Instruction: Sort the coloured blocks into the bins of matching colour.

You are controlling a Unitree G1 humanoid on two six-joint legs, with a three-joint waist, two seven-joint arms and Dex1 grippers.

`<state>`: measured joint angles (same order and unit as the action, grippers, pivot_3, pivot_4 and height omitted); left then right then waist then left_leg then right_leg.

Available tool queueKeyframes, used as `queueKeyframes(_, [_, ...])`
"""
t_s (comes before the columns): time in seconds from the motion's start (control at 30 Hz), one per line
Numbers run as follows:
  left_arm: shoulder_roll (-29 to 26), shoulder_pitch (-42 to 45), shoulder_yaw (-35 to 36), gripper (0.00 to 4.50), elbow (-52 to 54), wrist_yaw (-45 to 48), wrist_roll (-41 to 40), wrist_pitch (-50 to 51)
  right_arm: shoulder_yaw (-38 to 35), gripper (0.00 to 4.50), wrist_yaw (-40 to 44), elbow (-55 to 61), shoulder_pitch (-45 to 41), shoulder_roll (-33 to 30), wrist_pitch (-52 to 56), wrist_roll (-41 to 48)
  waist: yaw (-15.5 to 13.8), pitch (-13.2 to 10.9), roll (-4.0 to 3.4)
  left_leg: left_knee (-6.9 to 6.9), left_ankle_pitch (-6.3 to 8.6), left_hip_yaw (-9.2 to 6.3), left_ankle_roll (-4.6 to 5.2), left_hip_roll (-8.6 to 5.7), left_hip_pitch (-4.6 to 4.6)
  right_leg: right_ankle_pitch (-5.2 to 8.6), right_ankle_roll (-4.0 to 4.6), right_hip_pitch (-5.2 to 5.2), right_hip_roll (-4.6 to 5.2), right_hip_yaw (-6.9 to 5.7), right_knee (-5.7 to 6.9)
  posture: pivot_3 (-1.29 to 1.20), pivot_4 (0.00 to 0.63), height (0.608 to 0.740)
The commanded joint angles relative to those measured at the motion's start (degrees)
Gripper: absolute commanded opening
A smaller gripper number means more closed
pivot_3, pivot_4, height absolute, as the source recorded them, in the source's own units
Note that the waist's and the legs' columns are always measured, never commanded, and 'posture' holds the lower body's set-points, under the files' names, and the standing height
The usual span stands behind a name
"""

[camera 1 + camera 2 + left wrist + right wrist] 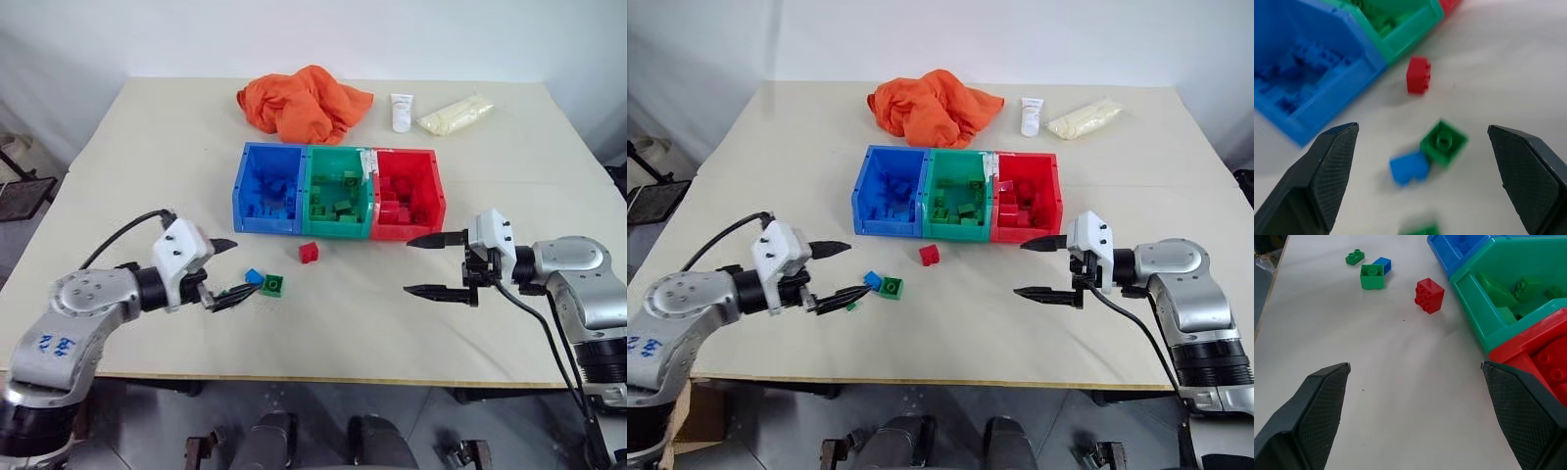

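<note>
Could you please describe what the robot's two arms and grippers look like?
Both arms have rounded silver-grey metal shells with black joints, and a black cable loops along each. Each wrist carries a white block. The left gripper and right gripper each have two black tapered fingers with cross-hatched pads. Blue markings sit on the left forearm.

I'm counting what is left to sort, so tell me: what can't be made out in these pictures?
- Small green block: in the head views the left gripper covers most of it.
- Blue block: partly behind the green block in the right wrist view.
- Block counts in the blue bin, green bin and red bin: piled, walls cover some.
</note>
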<state>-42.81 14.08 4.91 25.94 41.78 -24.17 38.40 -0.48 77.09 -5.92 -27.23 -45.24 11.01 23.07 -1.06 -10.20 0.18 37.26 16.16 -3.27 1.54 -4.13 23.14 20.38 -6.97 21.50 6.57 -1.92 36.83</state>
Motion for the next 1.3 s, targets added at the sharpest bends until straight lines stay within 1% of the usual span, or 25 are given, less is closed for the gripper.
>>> queueKeyframes(0.03, [2.0, 3.2, -3.5, 4.5, -3.0, -1.0, 1.8, -1.0, -1.9, 4.48, -1.1, 2.3, 0.8, 0.1, -1.2, 0.6, -0.1, 0.0, 0.01, 0.0, 0.0, 0.0, 0.0, 0.01, 0.01, 0.0, 0.0, 0.01, 0.0, -0.02, 0.0, 0.0, 0.15, 0.74])
queueKeyframes(0.1, [3.4, 5.9, -5.8, 4.5, -6.3, -0.7, 3.2, -2.7, -2.3, 4.48, -1.9, 3.2, 1.8, 0.2, -1.2, 0.7, -0.2, 0.0, 0.01, 0.02, 0.0, 0.0, -0.01, 0.01, 0.0, 0.0, 0.0, 0.01, -0.01, -0.05, 0.03, 0.0, 0.15, 0.74])
queueKeyframes(0.2, [2.8, 7.9, -8.2, 4.5, -8.4, 1.5, 4.6, -3.3, -3.4, 4.48, -3.4, 5.4, 4.0, 0.3, -0.7, 1.5, -0.1, 0.0, 0.01, 0.04, -0.01, 0.0, -0.02, 0.02, 0.02, 0.0, 0.0, 0.01, -0.03, -0.07, 0.02, 0.0, 0.15, 0.74])
queueKeyframes(0.27, [3.5, 9.2, -9.6, 4.5, -10.7, 0.6, 6.6, -3.9, -3.8, 4.48, -4.1, 6.4, 5.3, 0.3, -0.6, 1.5, -0.1, 0.0, 0.01, 0.02, -0.01, 0.0, -0.02, 0.02, 0.02, 0.0, 0.0, 0.02, -0.03, -0.07, 0.03, 0.0, 0.15, 0.74])
queueKeyframes(0.4, [6.5, 12.9, -13.4, 4.5, -15.2, 0.7, 9.3, -5.9, -4.4, 4.48, -5.5, 7.9, 7.1, 0.7, -0.4, 1.7, -0.3, 0.0, 0.01, 0.08, -0.01, 0.0, -0.02, 0.01, 0.01, 0.0, 0.0, 0.0, -0.03, -0.09, 0.05, 0.0, 0.15, 0.74])
queueKeyframes(0.57, [11.8, 17.7, -16.0, 4.5, -18.9, -1.3, 11.5, -4.8, -5.3, 4.48, -7.2, 10.0, 9.4, 0.6, -0.1, 2.0, -0.4, 0.0, 0.02, 0.12, -0.01, 0.0, -0.01, -0.02, 0.04, 0.0, 0.0, 0.01, -0.03, -0.11, 0.08, 0.0, 0.15, 0.74])
queueKeyframes(0.8, [15.7, 22.5, -18.9, 4.5, -23.7, -4.3, 15.8, -2.2, -6.9, 4.48, -9.0, 12.7, 12.6, 0.2, 0.5, 2.4, -0.3, 0.0, 0.03, 0.14, -0.01, 0.0, -0.02, -0.01, 0.04, 0.0, -0.01, 0.01, -0.08, -0.16, 0.13, 0.0, 0.15, 0.74])
queueKeyframes(0.9, [16.1, 23.5, -20.0, 4.5, -23.6, -4.2, 16.8, 0.6, -7.3, 4.48, -9.6, 13.7, 13.4, 0.2, 0.8, 2.7, -0.3, 0.0, 0.02, 0.16, -0.01, 0.01, -0.02, -0.02, 0.04, 0.0, -0.02, 0.01, -0.08, -0.17, 0.15, 0.0, 0.15, 0.74])
queueKeyframes(1.03, [17.1, 24.6, -20.7, 4.5, -23.8, -4.8, 18.1, 1.7, -7.4, 4.48, -10.4, 14.3, 14.1, 0.3, 0.8, 2.7, -0.3, 0.0, 0.03, 0.18, -0.01, 0.0, -0.02, -0.02, 0.04, 0.0, -0.02, 0.01, -0.08, -0.15, 0.17, 0.0, 0.15, 0.74])
queueKeyframes(1.23, [16.0, 24.8, -22.2, 4.5, -21.5, -5.4, 20.9, 5.2, -7.4, 4.48, -11.4, 15.1, 14.7, 0.5, 1.1, 2.9, -0.3, 0.0, 0.03, 0.19, -0.01, 0.0, -0.01, -0.04, 0.04, 0.0, -0.02, 0.0, -0.08, -0.15, 0.17, 0.0, 0.15, 0.74])
queueKeyframes(1.3, [15.9, 24.0, -21.7, 4.5, -20.2, -4.7, 20.4, 5.9, -7.4, 4.48, -11.5, 15.1, 14.9, 0.5, 1.1, 2.8, -0.3, 0.0, 0.03, 0.18, -0.01, 0.0, -0.02, -0.03, 0.04, 0.0, -0.02, 0.0, -0.08, -0.15, 0.17, 0.0, 0.15, 0.74])
